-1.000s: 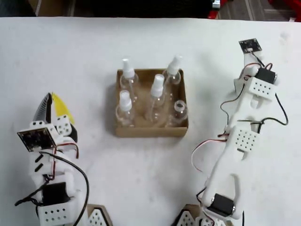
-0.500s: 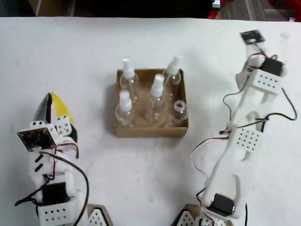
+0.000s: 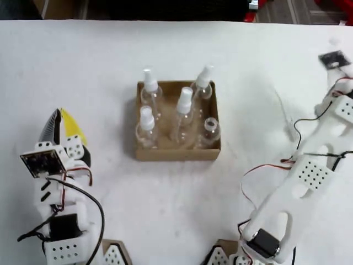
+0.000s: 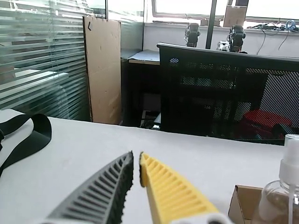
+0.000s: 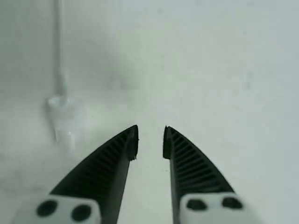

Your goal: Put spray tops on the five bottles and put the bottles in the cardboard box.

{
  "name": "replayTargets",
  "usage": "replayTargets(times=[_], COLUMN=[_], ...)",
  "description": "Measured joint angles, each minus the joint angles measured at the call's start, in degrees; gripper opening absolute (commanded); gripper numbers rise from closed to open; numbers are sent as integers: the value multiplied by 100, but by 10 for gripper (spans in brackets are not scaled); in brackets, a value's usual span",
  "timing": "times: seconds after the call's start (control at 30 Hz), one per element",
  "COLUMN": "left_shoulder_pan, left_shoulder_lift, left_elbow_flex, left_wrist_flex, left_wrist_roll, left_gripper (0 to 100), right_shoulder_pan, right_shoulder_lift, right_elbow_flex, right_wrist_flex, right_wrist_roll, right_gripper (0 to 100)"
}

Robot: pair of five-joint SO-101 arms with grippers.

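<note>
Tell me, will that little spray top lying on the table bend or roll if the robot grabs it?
Probably light: the spray top is small, clear plastic. Its thin tube looks bendy, so it may flex when lifted. It lies on its side on the table, and its rounded head might roll or slip if nudged.

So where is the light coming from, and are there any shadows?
Left wrist view: bright light glares through the windows behind the table. High view: the table looks evenly lit. Right wrist view: the spray top casts only a faint, soft shadow.
</note>
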State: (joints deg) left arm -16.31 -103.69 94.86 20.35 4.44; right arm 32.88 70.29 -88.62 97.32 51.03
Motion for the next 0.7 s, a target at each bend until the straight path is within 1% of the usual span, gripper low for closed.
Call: replayTargets(times=[0.2, 0.3, 0.4, 0.57, 0.7], left_shoulder_pan=[0, 0, 0, 229, 264], left_shoulder_lift=[0, 0, 0, 0, 0], left_elbow_flex=[0, 0, 0, 0, 0], left_wrist_flex=[0, 0, 0, 0, 0], left_wrist_roll=[0, 0, -70, -387, -457], left_gripper=[32, 32, 32, 32, 32], right_shoulder_pan=[-9, -97, -246, -809, -1371], right_shoulder_lift=[97, -123, -677, -1925, -2822], right_elbow_flex=[703, 1371, 2382, 4492, 5714], right_wrist_flex=[0, 0, 0, 9, -237], right_wrist_roll=[18, 44, 202, 501, 510], right_gripper=[15, 16, 16, 17, 17])
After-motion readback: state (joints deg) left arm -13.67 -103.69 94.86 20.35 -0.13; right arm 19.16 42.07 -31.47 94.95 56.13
